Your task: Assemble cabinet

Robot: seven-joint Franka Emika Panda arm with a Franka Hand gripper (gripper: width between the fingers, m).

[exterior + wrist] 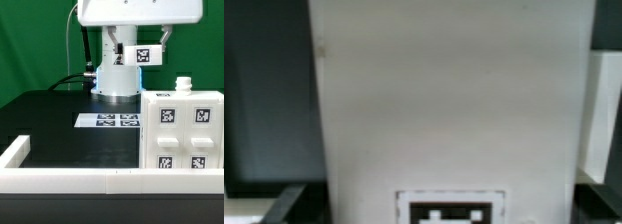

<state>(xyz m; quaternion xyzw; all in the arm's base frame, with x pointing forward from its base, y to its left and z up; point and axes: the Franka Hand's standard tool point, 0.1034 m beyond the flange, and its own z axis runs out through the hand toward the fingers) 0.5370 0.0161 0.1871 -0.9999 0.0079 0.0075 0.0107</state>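
Exterior view first: a large white plastic box, the cabinet, stands at the bench's front corner on the exterior view's right. Its base sits just behind the long white border rail, which runs along the front edge and turns up the edge on the exterior view's left. Square black-and-white tags show on its facing side, and a small white knob sticks up from its top. The thin flat white marker board lies mid-bench toward the back edge, in front of the arm's white base. Higher up, a short way above the cabinet's top left in this view, the gripper holds a flat white plastic panel with one tag, clear of the black bench top.

Wrist view: that panel fills the frame, with its tag at one end. Dark, blurred fingers flank it and, as far as I can make out, are clamped on its sides.
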